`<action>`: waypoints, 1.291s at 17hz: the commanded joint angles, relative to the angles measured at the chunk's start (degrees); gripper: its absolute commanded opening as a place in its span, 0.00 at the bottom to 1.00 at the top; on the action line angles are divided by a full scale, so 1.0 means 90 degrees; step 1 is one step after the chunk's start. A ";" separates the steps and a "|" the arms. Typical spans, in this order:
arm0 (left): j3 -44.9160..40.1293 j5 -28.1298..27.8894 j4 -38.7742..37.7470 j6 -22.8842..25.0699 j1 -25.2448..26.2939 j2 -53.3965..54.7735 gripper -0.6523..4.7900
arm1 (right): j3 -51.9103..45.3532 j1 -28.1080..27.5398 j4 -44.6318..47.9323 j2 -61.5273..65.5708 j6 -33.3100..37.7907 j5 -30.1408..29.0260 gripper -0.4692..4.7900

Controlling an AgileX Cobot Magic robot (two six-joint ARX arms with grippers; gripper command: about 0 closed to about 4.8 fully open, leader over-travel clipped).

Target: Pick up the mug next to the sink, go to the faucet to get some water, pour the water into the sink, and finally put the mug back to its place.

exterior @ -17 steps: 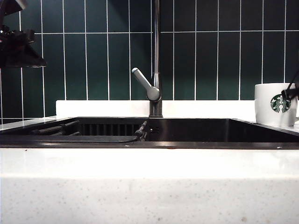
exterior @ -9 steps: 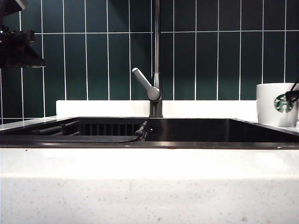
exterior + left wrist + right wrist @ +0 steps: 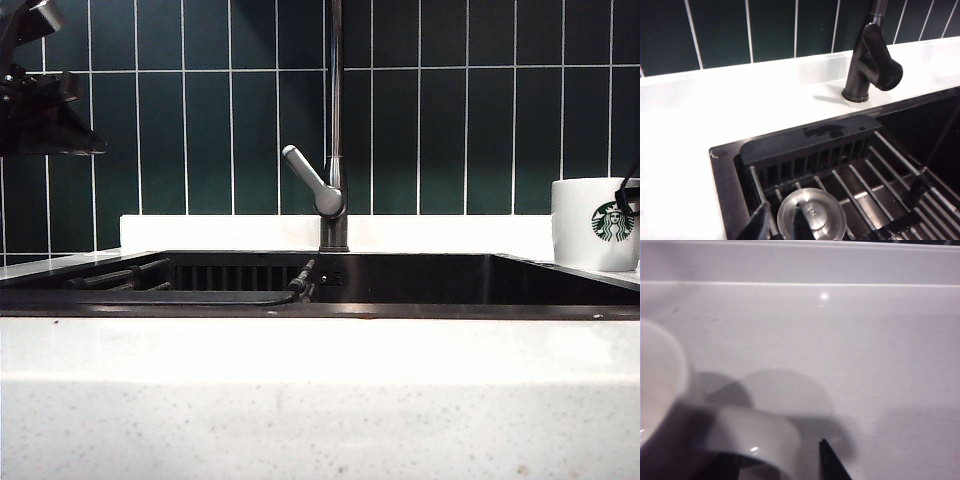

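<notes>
Mug (image 3: 747,440) handle between open right gripper (image 3: 777,460)

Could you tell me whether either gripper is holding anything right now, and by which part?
Nothing is held: the open right gripper straddles the mug handle.

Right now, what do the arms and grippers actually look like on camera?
Little shows. In the exterior view the left arm is a black, angular housing at the upper left. The left gripper has dark, glossy fingers. The right gripper has thin black pointed fingers; outside, a thin black piece of it shows at the right edge. No markings visible.
</notes>
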 commanded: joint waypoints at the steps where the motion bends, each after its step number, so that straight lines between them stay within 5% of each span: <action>1: 0.0019 0.0044 0.0073 0.0022 -0.0005 0.0012 0.23 | 0.0019 -0.0010 0.0160 0.0085 -0.0073 -0.0107 0.46; 8: 0.0019 0.0044 0.0073 0.0022 -0.0005 0.0012 0.23 | 0.0022 -0.0010 0.0398 0.0124 -0.0090 -0.0053 0.35; 13: 0.0019 0.0044 0.0073 0.0022 -0.0005 0.0012 0.23 | 0.0022 -0.0012 0.0410 0.0119 -0.0090 -0.0061 0.16; 22: 0.0019 0.0311 0.0070 0.0017 -0.0005 0.0022 0.23 | 0.0024 -0.0012 0.1059 -0.0095 -0.0090 -0.0041 0.10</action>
